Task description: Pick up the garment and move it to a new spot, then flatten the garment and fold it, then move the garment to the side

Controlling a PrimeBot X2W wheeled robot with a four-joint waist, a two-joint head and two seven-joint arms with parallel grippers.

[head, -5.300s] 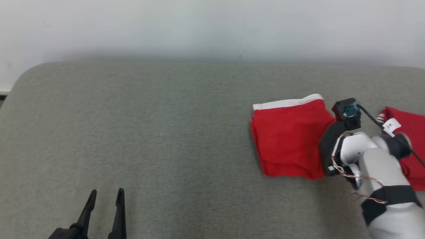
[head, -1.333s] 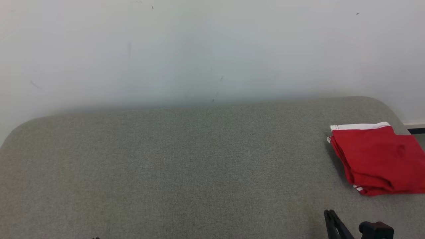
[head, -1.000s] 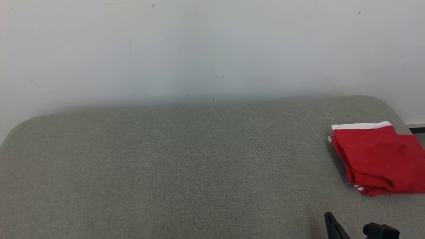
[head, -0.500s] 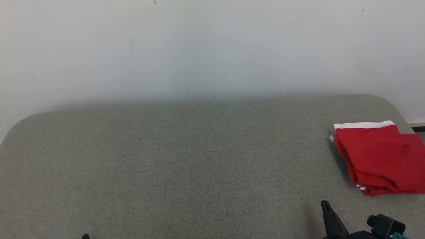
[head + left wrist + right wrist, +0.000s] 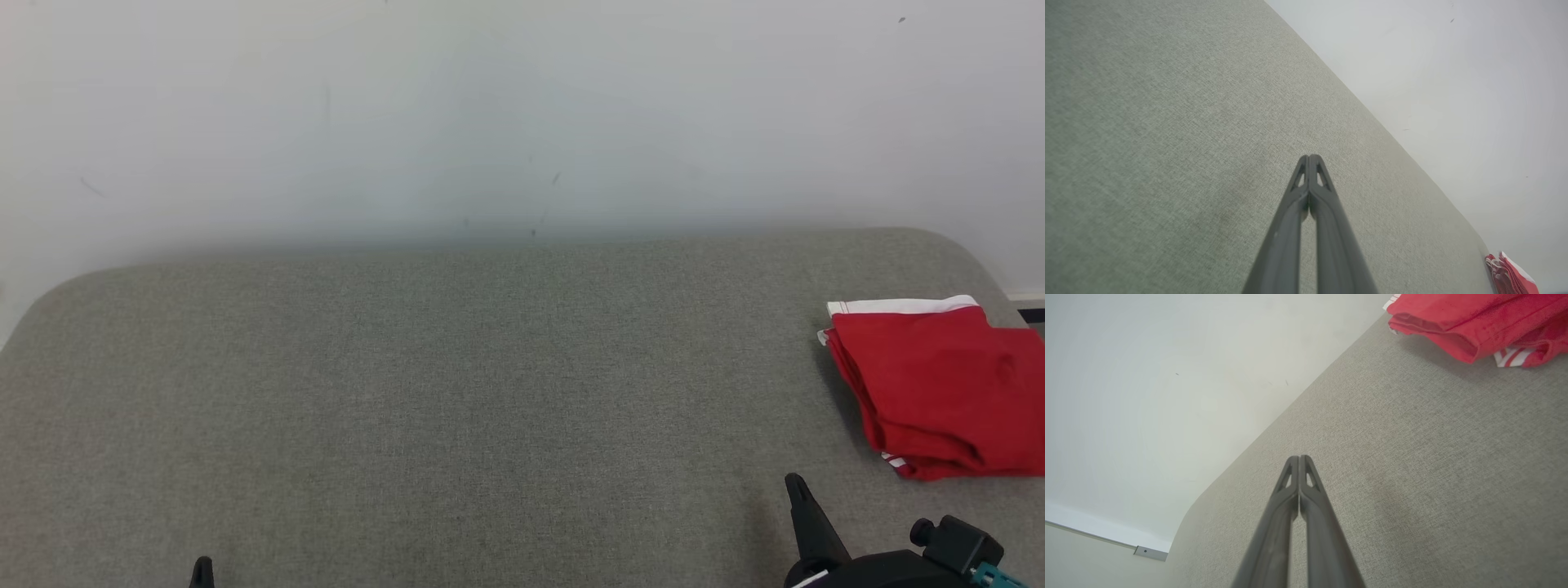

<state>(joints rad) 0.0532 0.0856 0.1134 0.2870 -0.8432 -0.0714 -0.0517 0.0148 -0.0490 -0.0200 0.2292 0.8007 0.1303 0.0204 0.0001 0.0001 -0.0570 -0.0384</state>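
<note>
The garment [image 5: 939, 390] is red with a white band, folded into a compact stack at the far right of the grey surface [image 5: 457, 392]. It also appears as a red bundle [image 5: 1478, 322] at the top right of the right wrist view and as a small red edge [image 5: 1511, 275] in the left wrist view. My right gripper [image 5: 796, 487] rises at the lower right, shut and empty, a short way in front and left of the garment. Its fingertips [image 5: 1299, 459] meet. My left gripper [image 5: 1309, 157] is shut and empty over bare fabric; its tip [image 5: 202, 567] pokes in at the lower left.
A pale wall [image 5: 522, 114] runs behind the grey surface, whose corners are rounded. The surface's right edge lies just past the garment, with a pale baseboard [image 5: 1030, 313] beyond. Wide bare fabric stretches left of the garment.
The right gripper has risen a little further into the head view, and the left fingertip has come in at the bottom edge. The camera drifted slightly. The garment lies still.
</note>
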